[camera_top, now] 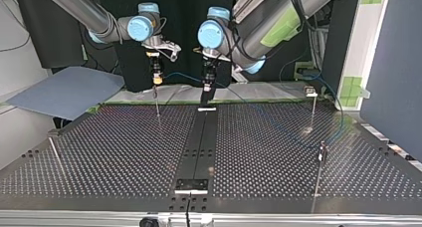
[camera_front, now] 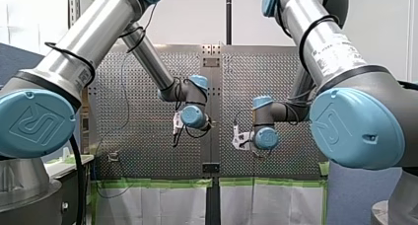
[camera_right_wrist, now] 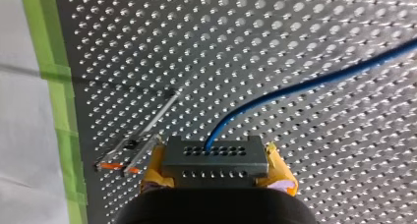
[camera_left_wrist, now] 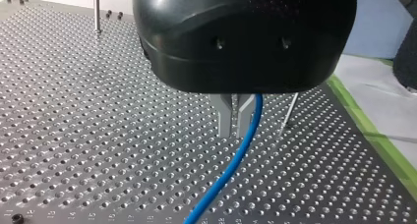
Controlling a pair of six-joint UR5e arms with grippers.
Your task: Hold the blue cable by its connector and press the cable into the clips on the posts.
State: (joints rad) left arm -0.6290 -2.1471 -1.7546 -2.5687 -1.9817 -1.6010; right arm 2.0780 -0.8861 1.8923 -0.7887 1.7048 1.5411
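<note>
— Where is the blue cable [camera_right_wrist: 295, 86]?

— Its end goes into the grey connector [camera_right_wrist: 215, 157], a block with rows of small holes. That block sits between the yellow pads [camera_right_wrist: 278, 166] of my right gripper [camera_right_wrist: 216, 166]. The fingers are closed on it from both sides, and it hangs above the tabletop [camera_top: 124, 152].

— And from there?

— In the right wrist view the cable arcs away from the connector over the perforated plate. In the top view it runs across to my left gripper [camera_left_wrist: 234, 123], above the far edge of the tabletop.

— Does the left one have hold of it?

— Its two metal fingers [camera_left_wrist: 224, 118] are drawn almost together, with only a slit between them. The cable comes out from under the black body, right against the outer side of one finger, and runs down past the fingertips. Whether it is pinched higher up I cannot tell.

— Any posts close by?

— A thin post [camera_right_wrist: 157, 117] stands just beside the connector, with a clip [camera_right_wrist: 129, 146] at its top; the cable passes apart from it. A slim post [camera_left_wrist: 290, 111] stands near the left fingers, on the cable's side. In the top view a further post [camera_top: 313, 107] stands at the view's right, well apart from both grippers. Green tape [camera_right_wrist: 59, 86] lines the tabletop's edge.
</note>
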